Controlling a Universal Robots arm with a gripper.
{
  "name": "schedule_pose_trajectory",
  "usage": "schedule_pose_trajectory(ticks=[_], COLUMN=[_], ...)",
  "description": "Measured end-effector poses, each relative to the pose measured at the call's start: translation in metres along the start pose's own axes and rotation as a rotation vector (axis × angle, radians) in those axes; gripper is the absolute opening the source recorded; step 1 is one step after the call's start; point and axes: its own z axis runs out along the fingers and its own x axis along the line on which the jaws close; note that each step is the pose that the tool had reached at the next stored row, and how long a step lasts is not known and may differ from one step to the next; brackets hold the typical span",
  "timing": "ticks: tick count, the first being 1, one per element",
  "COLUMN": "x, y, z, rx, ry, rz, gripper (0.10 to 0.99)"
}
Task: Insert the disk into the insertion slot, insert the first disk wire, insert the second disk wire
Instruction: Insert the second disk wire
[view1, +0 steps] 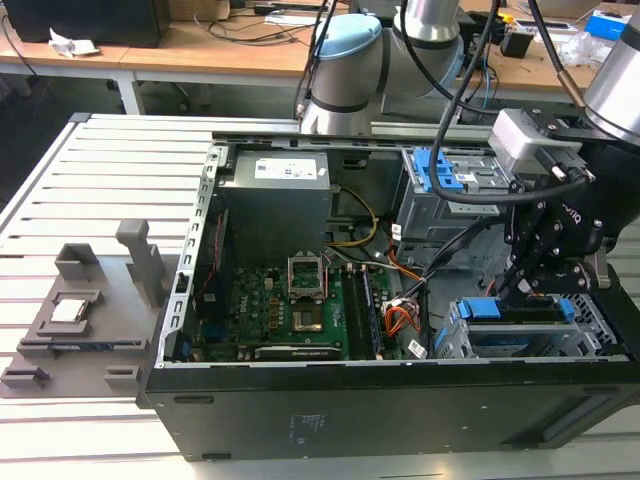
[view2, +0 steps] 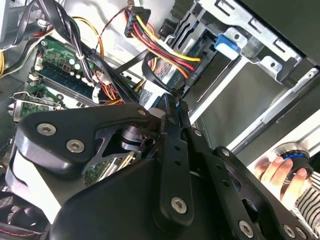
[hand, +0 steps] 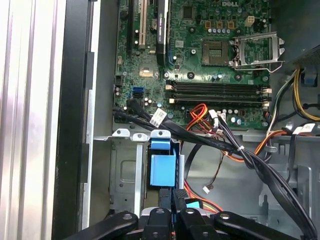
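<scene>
black fingers (hand: 171, 197) of the gripper (view2: 172, 102) sit pressed narrowly together on a dark cable end just beside the disk (hand: 163, 170), which lies seated inside the insertion slot (view1: 590, 335) of the open computer case (view1: 300, 400) on the slatted tabletop (view1: 90, 180).

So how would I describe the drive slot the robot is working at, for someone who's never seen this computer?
Find the open computer case on the slatted table. At its near corner on the exterior view's right, below the gripper, sits the insertion slot, a low perforated metal cage. The taller cage behind carries blue latches.
</scene>
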Motion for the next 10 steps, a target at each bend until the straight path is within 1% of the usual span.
schedule_pose_trajectory(ticks=[3, 10], x=[0.0005, 0.0025], y=[-0.0050, -0.0107], z=[0.0009, 0.0028], rx=[-0.004, -0.009], ry=[0.0001, 0.0002], rz=[0.000, 0.000], gripper=[0.141, 0.141])
